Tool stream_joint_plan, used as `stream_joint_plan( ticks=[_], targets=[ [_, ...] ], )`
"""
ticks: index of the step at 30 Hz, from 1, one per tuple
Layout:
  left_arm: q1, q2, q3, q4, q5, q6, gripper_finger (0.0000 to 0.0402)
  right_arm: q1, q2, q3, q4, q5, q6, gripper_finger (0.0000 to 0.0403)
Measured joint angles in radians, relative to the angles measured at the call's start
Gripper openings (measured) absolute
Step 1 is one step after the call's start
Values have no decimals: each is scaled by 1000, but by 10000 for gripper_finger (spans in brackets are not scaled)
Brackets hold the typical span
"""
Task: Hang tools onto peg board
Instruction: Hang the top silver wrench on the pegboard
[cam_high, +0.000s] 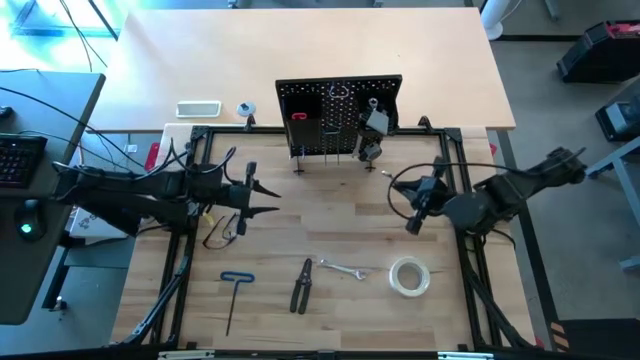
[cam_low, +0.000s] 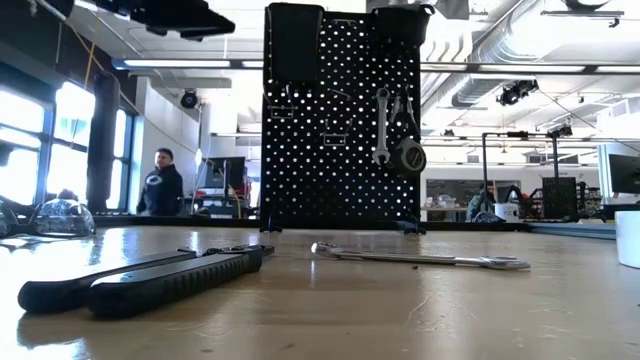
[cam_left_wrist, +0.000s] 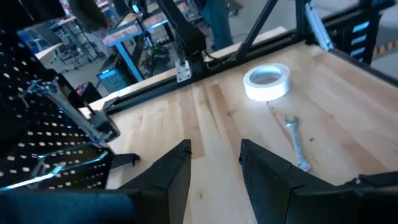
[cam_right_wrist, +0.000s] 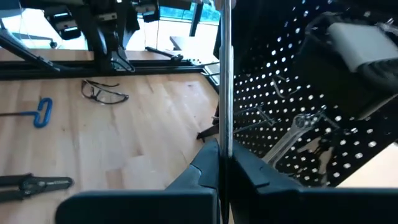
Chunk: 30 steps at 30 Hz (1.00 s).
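Here the right gripper (cam_right_wrist: 219, 163) hovers before the peg board (cam_high: 335, 115), pinched onto a thin silver tool (cam_right_wrist: 225, 74) (upright); the left gripper (cam_left_wrist: 214, 163) hangs half-open, empty, above the safety glasses (cam_high: 224, 232).

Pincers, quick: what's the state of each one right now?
Left pincer: open, empty, above the table.
Right pincer: shut on a thin metal tool, beside the peg board.
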Motion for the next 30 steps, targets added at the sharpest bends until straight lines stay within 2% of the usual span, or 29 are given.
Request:
stream_joint_plan(
  ticks=[12, 30],
  targets=[
    [61, -10, -151, 179, 120, -76, 131, -48, -155, 0, -3, -79, -179, 3],
    [77, -12, -155, 218, 122, -92, 131, -48, -416, 0, -178, -92, -221, 3]
  ],
)
